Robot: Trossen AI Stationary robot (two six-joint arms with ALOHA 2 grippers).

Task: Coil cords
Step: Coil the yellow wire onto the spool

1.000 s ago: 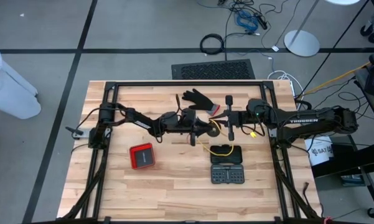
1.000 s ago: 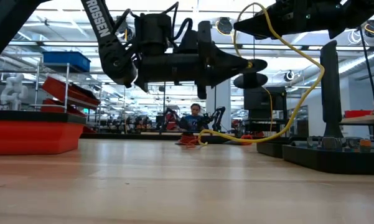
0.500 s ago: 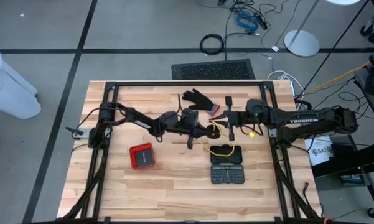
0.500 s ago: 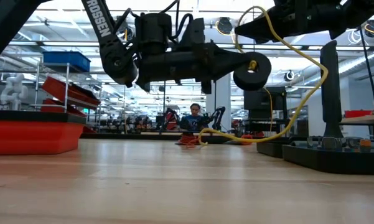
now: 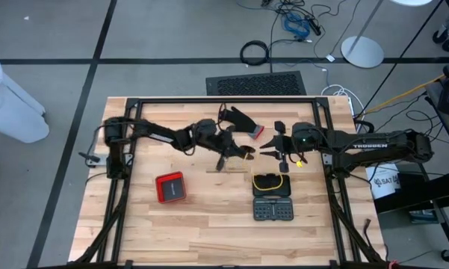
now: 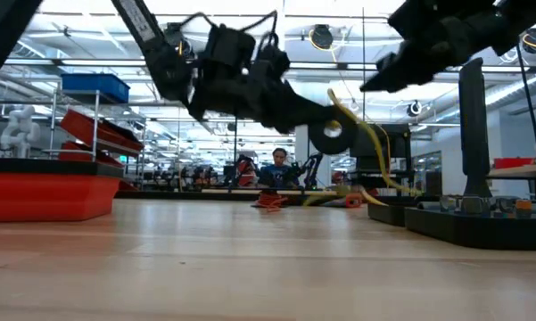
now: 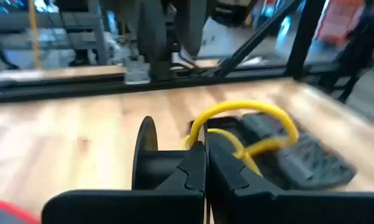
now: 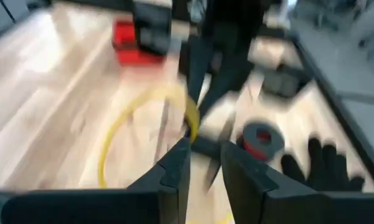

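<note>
A yellow cord (image 5: 253, 172) runs from my left gripper (image 5: 248, 156) down onto the black case (image 5: 272, 181) near the table's middle. In the low view the cord (image 6: 367, 148) hangs slack from the gripper, and a round black spool (image 6: 330, 136) sits in the fingers. My left gripper (image 7: 205, 163) is shut on the black spool's rim. My right gripper (image 5: 271, 152) stands just right of it. Its fingers are open (image 8: 205, 167) and nothing is between them. The cord's loop (image 8: 121, 124) lies below and ahead of it. My left gripper pinches the black spool's rim between its two fingers; the cord comes off the spool (image 7: 199, 129) and loops away toward the black case. The fingers come from the table's left, slanting slightly down. The cord hangs slack, its lower part on the case and table.
A red box (image 5: 170, 187) lies near the left. A bit set (image 5: 273, 210) lies in front of the black case. A black glove with a red cuff (image 5: 237, 118) lies toward the far edge. A black frame (image 5: 224, 100) rims the table. A person (image 6: 279, 167) sits far behind.
My right gripper has opened and let go of the yellow cord, whose high arc has dropped toward the table. My left gripper has shut on the black spool's rim, then rolled and tipped its fingers downward while its arm swung toward the far edge.
</note>
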